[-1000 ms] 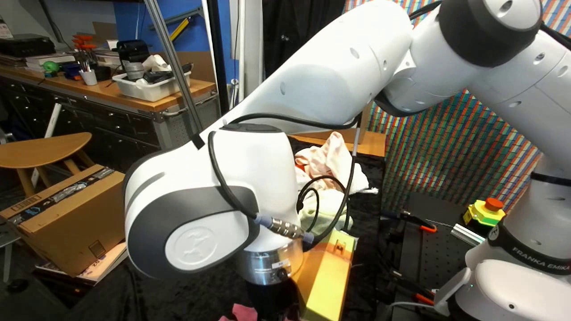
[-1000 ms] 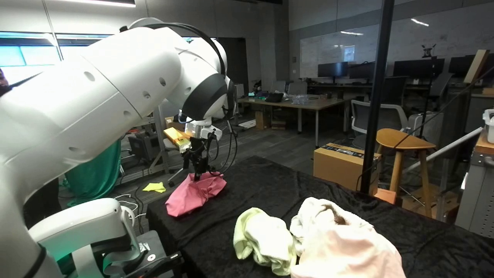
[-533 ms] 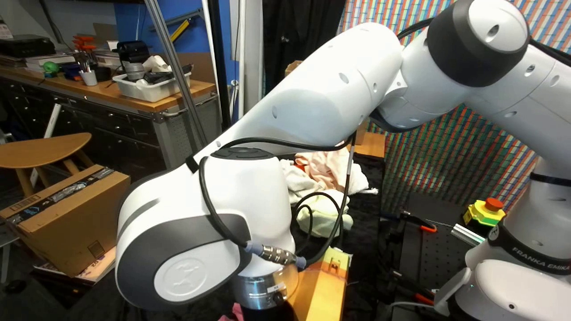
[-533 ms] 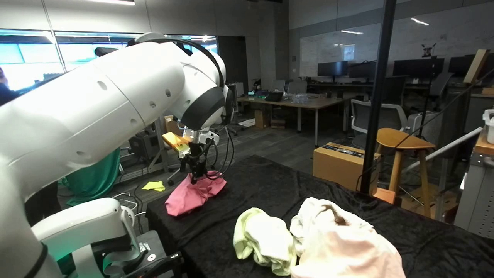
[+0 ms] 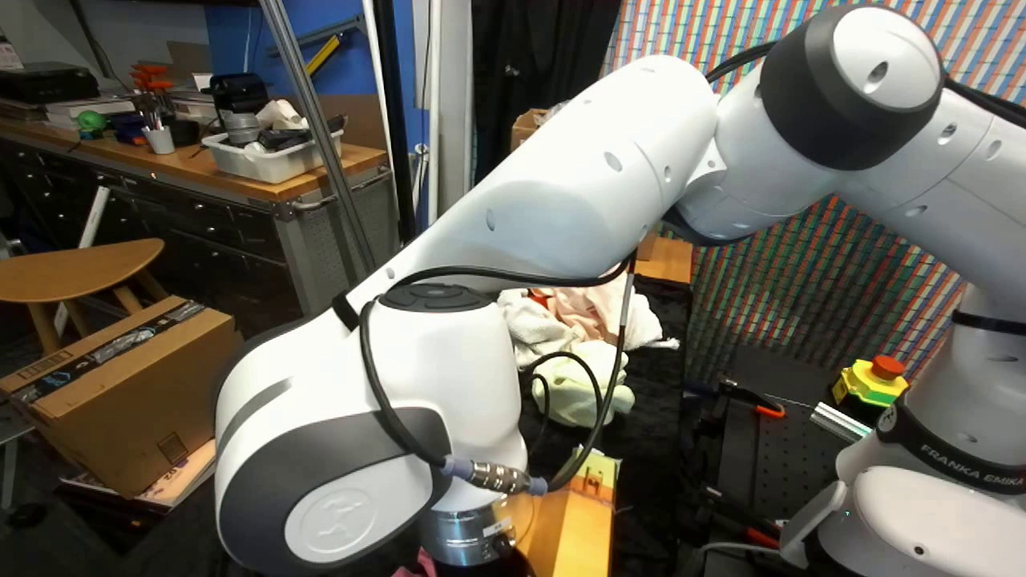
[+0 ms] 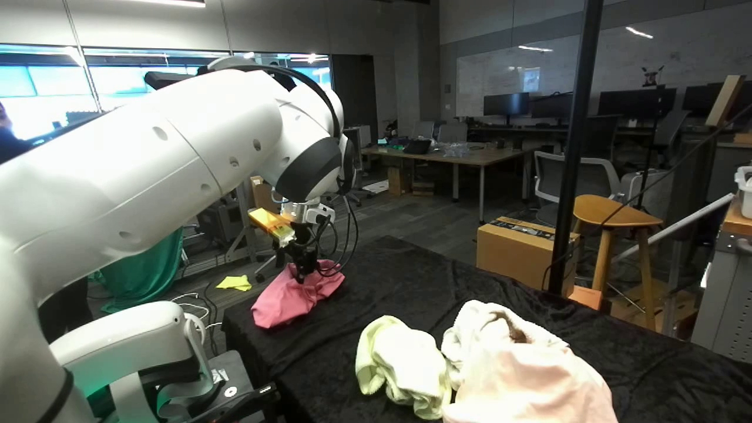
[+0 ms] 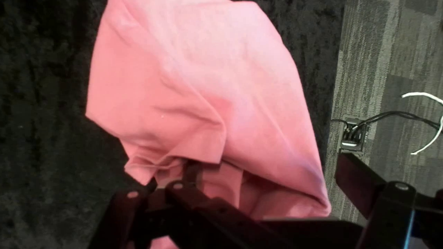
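Hollow (image 7: 265, 192) in pink cloth (image 7: 221, 86), wrist view only

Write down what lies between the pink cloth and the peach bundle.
In an exterior view, the pale green cloth lies between; black tablecloth separates it from the pink cloth.

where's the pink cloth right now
In an exterior view, the pink cloth lies left of centre on the black-covered table, beneath the open gripper and left of the pale green cloth.

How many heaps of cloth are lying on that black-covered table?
3: a pink heap by the gripper, then a pale green heap and a pale pink-and-white heap side by side, apart from it. More may be hidden inside.
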Controlling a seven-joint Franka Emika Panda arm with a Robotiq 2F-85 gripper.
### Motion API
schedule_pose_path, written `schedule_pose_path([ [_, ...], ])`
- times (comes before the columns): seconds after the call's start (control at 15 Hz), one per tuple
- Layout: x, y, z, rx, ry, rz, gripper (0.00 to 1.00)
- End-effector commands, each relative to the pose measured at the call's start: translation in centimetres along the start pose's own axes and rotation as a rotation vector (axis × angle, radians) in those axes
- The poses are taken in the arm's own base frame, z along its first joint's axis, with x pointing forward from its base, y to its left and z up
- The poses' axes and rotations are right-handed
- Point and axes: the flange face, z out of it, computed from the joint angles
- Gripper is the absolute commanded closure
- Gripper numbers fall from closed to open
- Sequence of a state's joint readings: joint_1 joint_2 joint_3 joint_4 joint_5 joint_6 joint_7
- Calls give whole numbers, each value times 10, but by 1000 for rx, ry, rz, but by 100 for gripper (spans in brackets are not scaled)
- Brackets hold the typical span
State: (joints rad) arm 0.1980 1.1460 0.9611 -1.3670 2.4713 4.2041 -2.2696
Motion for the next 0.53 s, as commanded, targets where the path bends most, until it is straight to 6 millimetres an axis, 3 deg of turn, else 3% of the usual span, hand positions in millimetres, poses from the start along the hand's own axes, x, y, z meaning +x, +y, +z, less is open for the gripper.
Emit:
schedule_pose_path([
  [0.0, 9, 1, 10, -12, 19, -23, 0],
  [0.47, 18, 8, 22, -62, 99, -40, 0],
])
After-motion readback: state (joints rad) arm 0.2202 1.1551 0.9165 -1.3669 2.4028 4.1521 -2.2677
